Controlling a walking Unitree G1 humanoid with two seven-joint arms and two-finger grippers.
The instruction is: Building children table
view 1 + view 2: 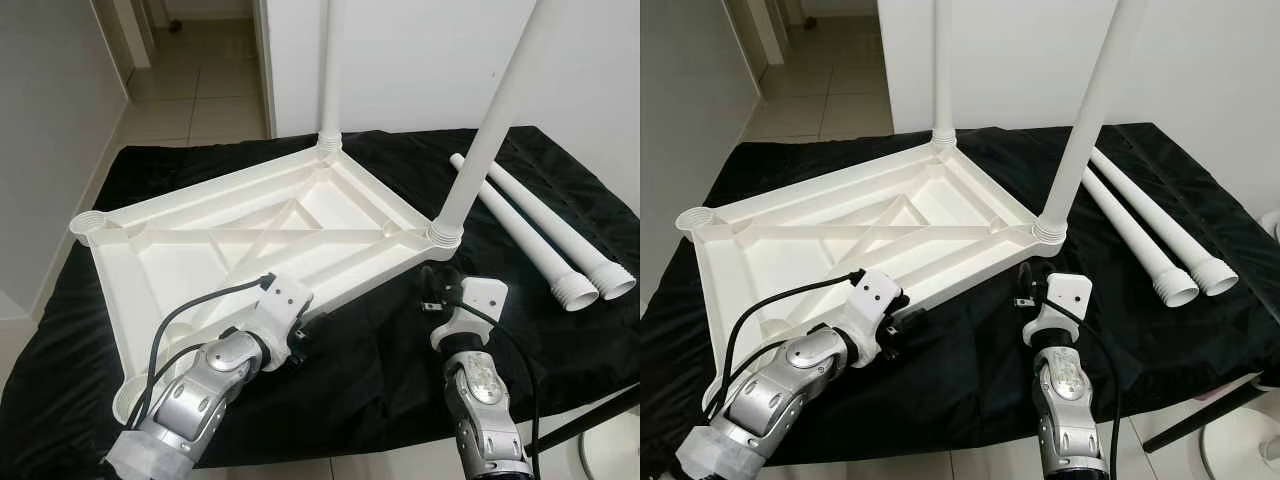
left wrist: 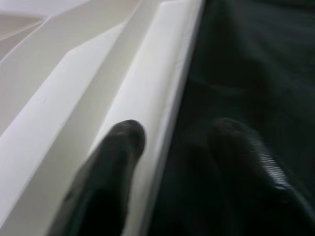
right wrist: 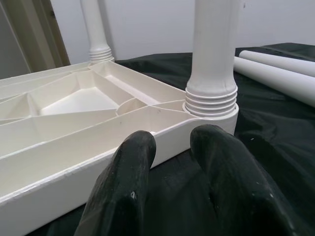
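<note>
**Tabletop half-legged: grip by the rim, legs by the threaded end**

The white plastic tabletop [image 1: 250,240] lies upside down on the black cloth [image 1: 380,350], two legs [image 1: 490,120] already screwed upright into its far and right corner sockets. Two loose legs [image 1: 540,235] lie side by side on the cloth, just right of it. Expect light, stiff, slick moulded plastic; the ribbed underside gives edges to pinch.

Your left gripper [image 2: 172,162] straddles the near rim, one finger inside, one outside, not clamped. Your right gripper [image 3: 172,162] hovers parted, empty, just before the right corner socket [image 3: 211,105].

Take loose legs near the threaded collar; the tubes will likely roll.
</note>
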